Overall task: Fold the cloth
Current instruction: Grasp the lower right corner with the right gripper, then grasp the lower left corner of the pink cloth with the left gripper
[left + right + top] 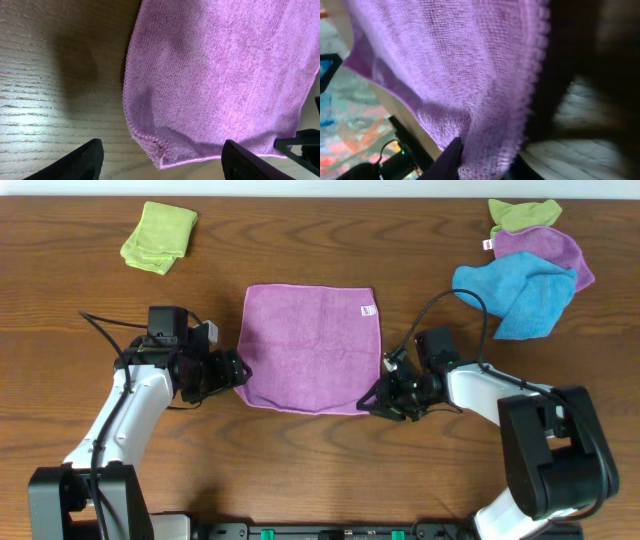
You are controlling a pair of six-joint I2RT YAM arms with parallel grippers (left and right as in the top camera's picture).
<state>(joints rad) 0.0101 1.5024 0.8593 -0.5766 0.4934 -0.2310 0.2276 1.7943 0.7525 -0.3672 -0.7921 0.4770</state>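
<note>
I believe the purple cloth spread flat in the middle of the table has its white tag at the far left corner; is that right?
Not quite. The white tag sits at the far right corner of the purple cloth, not the far left, as the overhead view shows. The cloth is indeed spread flat in the middle.

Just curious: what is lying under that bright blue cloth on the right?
Another purple cloth pokes out from under the blue cloth; whatever else it covers is hidden.

On my right hand (pixel 482 169) the fingertips are buried under the cloth (pixel 460 75); everything past its hem is dark blur. My left hand (pixel 164 161) has its fingers cut off at the bottom edge.
</note>
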